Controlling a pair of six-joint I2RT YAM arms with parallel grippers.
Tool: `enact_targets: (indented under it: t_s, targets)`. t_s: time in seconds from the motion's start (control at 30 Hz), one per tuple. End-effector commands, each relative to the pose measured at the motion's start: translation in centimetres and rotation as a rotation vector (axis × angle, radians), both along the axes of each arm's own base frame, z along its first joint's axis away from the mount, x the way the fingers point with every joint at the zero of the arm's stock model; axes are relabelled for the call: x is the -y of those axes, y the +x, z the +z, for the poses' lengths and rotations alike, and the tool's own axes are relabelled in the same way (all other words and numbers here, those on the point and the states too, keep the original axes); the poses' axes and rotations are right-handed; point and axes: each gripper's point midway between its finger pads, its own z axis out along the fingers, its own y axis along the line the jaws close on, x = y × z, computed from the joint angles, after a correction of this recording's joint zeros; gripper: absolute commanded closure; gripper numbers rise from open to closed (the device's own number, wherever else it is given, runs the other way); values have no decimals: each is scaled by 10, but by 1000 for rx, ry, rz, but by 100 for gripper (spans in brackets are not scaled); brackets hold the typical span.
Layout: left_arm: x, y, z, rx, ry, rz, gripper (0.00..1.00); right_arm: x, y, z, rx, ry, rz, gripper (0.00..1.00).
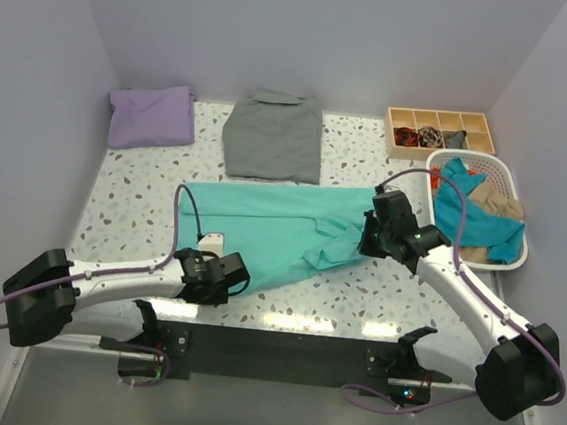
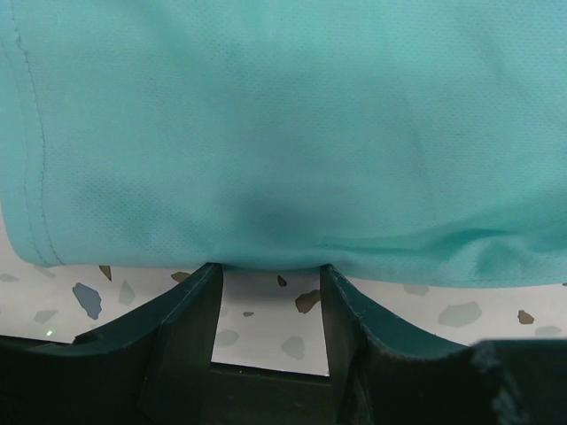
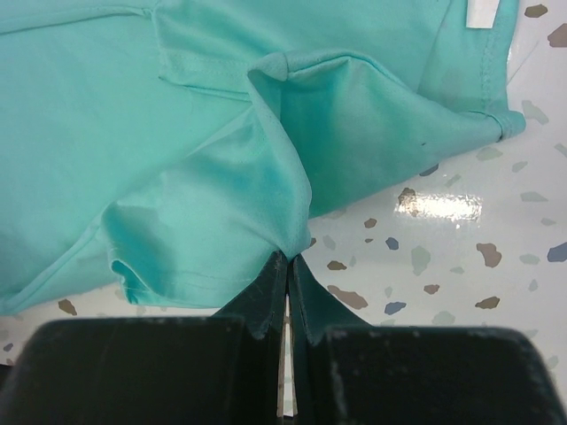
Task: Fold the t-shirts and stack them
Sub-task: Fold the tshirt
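Observation:
The turquoise-green t-shirt (image 1: 272, 227) lies spread across the middle of the table, rumpled on its right side. My right gripper (image 1: 364, 242) is shut on a raised fold of that shirt (image 3: 230, 177), with the pinch at the fingertips (image 3: 288, 258). The shirt's white neck label (image 3: 483, 12) shows at the top right of the right wrist view. My left gripper (image 1: 241, 272) is open at the shirt's near edge. Its fingertips (image 2: 205, 276) touch the hem of the cloth (image 2: 283, 133), with bare table between them. The lavender-purple t-shirt (image 1: 152, 117) lies folded at the back left.
A folded grey shirt (image 1: 274, 136) lies at the back centre. A wooden compartment box (image 1: 440, 130) stands at the back right. A white basket (image 1: 516, 180) holding more clothes stands at the right edge. Walls close in the table on three sides.

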Motion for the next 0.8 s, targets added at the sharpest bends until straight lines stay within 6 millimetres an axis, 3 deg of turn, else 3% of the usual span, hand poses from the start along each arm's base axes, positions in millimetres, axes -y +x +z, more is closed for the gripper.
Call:
enact_targets:
  t_s: [0.0,0.27,0.37,0.5,0.6,0.77]
  targets:
    - [1,14,1,89,-7,41,46,-8,11,14,48,34,10,99]
    - [-7,15,-8,107,10,61,48,-10,10,10,35,35,17,99]
    - [-5,16,-8,117,-1,66,57,-10,9,10,34,38,19,99]
    - [-2,17,-7,117,-10,59,79,-7,10,11,37,28,13,99]
    - [-3,17,-4,119,-4,49,90,-4,10,15,47,13,4,100]
    - [-2,17,7,118,-4,26,89,6,9,24,65,-26,-13,100]
